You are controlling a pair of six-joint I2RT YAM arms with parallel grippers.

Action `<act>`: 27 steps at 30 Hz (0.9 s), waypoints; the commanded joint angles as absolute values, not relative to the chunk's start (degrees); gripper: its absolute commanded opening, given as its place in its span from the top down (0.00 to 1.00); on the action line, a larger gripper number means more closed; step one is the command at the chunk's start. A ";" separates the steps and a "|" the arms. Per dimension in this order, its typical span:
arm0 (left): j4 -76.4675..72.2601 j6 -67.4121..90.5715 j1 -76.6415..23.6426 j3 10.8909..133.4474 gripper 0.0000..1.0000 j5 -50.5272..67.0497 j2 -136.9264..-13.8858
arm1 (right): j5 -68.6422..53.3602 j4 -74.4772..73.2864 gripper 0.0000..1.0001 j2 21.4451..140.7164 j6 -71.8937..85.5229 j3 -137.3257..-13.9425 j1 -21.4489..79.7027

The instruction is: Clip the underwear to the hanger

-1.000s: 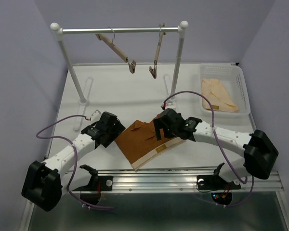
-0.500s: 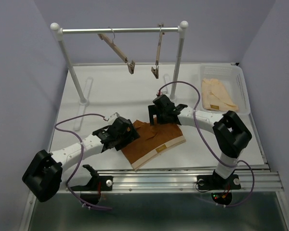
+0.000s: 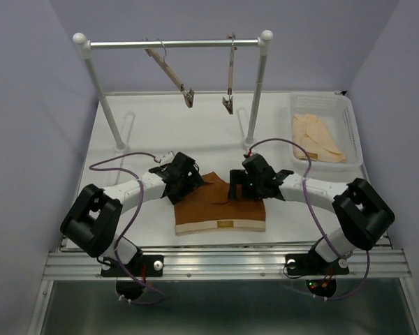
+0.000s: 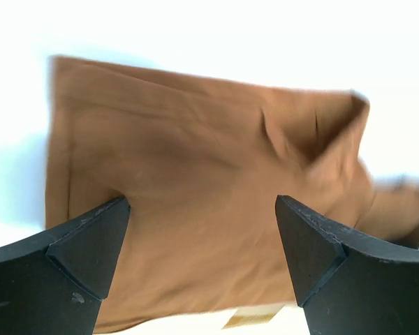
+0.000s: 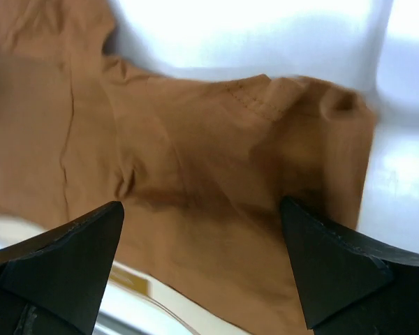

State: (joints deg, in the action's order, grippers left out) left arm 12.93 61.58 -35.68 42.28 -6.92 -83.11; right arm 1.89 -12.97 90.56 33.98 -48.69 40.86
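At table (image 3: 160,132) centre, underwear (image 3: 220,209) far edge hidden beneath left hand (image 3: 188,180) and right hand (image 3: 243,187), both released.

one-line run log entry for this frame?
left gripper: open, over underwear | right gripper: open, over underwear | underwear: on table, unheld | hangers: both on rail, nothing clipped

no text is readable; the tag (image 3: 225,224) on the underwear (image 3: 216,202) waistband is too small
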 commanded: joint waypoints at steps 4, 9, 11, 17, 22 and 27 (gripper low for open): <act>18.89 53.97 -32.17 54.12 0.01 -13.88 -98.15 | -8.09 -7.47 0.00 77.70 39.38 -36.13 42.97; 21.70 48.62 -30.23 68.62 0.01 -14.76 -110.55 | -7.55 -9.14 0.00 74.79 41.22 -35.60 46.49; 22.23 46.85 -30.15 74.67 0.01 -14.33 -114.76 | -8.78 -8.01 0.00 76.54 40.35 -35.77 48.33; 20.83 40.09 -30.85 85.76 0.01 -10.82 -120.40 | -16.70 2.36 0.00 82.17 35.87 -37.61 49.83; 18.46 37.35 -32.52 89.29 0.01 -5.63 -122.25 | -18.36 7.64 0.00 88.07 33.49 -40.25 50.45; 15.92 35.34 -34.80 91.49 0.01 -3.87 -123.57 | -18.64 9.40 0.00 94.91 30.59 -44.91 56.16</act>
State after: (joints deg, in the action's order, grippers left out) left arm 17.04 37.69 -32.67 89.80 -8.29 -121.56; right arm -17.26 6.46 91.11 33.95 -42.33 52.53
